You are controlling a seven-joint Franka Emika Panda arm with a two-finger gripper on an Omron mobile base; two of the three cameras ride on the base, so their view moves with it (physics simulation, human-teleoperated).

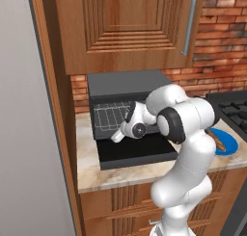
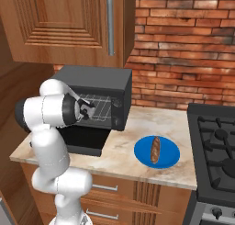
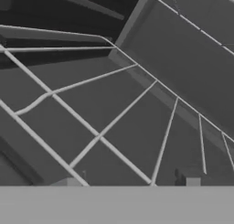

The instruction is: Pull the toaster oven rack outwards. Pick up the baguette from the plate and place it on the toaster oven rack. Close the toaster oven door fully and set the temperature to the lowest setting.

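Blue plate (image 2: 167, 160) holds the baguette (image 2: 155, 150); claw (image 3: 130, 182) spread, unclenched, over the oven rack (image 3: 109, 122).

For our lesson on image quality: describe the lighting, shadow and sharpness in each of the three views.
Left base view: even, soft light, no glare; the toaster oven cavity is dark. Right base view: evenly lit, the baguette on the plate reads clearly, slightly soft. Hand view: dim, nearly colourless, very close; the toaster oven rack wires look soft.
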